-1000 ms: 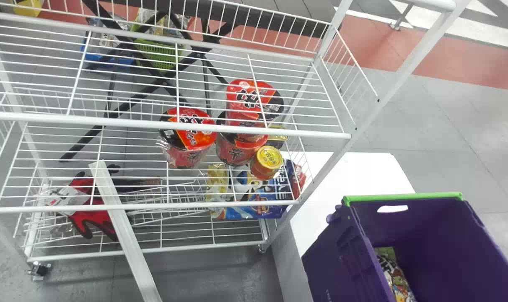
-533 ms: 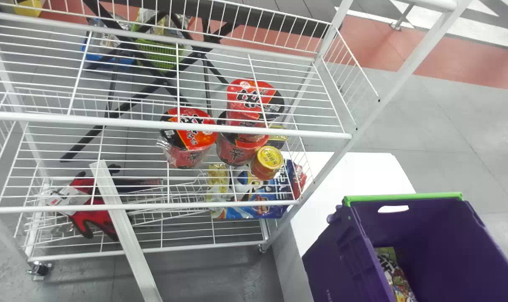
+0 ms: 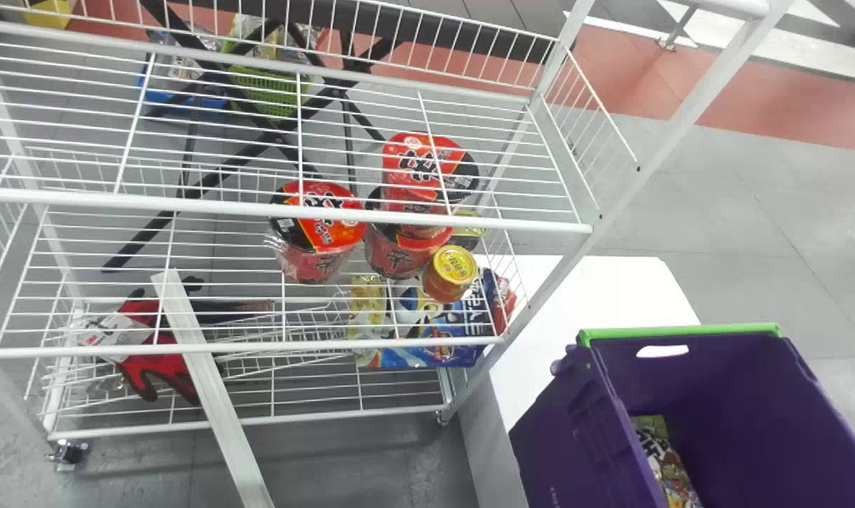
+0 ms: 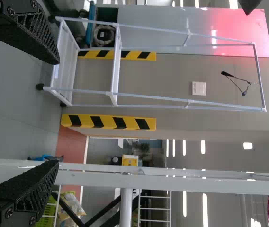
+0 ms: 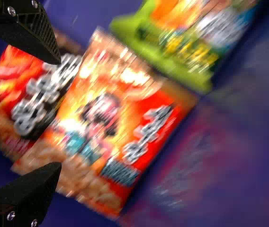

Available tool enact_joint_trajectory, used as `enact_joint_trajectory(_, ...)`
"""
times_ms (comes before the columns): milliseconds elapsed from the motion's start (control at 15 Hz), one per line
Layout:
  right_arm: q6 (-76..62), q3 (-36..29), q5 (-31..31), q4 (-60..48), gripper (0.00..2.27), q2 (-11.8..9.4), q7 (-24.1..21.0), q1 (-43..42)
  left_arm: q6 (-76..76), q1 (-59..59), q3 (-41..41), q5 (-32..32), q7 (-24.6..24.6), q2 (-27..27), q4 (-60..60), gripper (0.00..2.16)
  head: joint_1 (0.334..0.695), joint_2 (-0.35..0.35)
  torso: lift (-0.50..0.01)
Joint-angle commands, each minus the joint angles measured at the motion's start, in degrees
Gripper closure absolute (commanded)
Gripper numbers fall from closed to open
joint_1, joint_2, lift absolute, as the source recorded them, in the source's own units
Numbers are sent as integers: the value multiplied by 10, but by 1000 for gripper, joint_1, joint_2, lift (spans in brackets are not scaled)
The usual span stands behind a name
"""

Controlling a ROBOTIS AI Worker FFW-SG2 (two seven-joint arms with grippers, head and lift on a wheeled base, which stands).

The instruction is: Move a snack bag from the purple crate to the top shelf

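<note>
Grey floor [image 3: 738, 204] stretches behind the purple crate [image 3: 568, 437]; inside, the right gripper [image 5: 58, 112], fingers apart, could snag the red bag [image 5: 18, 80] crowding the orange bag [image 5: 115, 132]. Outside, the left gripper [image 4: 55, 112] gapes.

Premises: indoor lab or workshop hall with shop-type stock; exact use cannot be told. Shop signs: white wire rack [image 3: 526, 225] on casters [image 3: 68, 453], bearing red tubs [image 3: 329, 238] and carded gloves [image 3: 145, 374]; purple crate [image 3: 568, 451] on white worktop [image 3: 583, 296], colourful snack bags [image 5: 106, 127] inside. Hall signs: grey floor [image 3: 752, 212] with red band [image 3: 787, 106], yellow-black hazard bars [image 4: 108, 121], bare white frame [image 4: 116, 61], strip lights [image 4: 204, 208].
</note>
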Motion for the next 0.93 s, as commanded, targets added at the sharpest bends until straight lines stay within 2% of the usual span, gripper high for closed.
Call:
enact_joint_trajectory(0,-43,32,10,26,33,1,-1,-2,0,-5,-7,0,0,0,4,60,695,-350,-453)
enact_joint_trajectory(200,-127,61,30,76,33,-6,4,-26,0,-5,-10,0,0,4,7,60,695,-350,-453)
enact_joint_trajectory(333,-155,76,38,95,29,-16,35,-29,-2,-6,-14,0,0,6,8,60,695,-350,-453)
enact_joint_trajectory(533,-204,93,73,118,22,-15,94,-29,-7,-11,-21,5,-1,11,15,60,695,-350,-453)
enact_joint_trajectory(867,-310,139,90,170,16,-14,129,-30,-32,-9,-22,11,0,13,24,60,695,-350,-453)
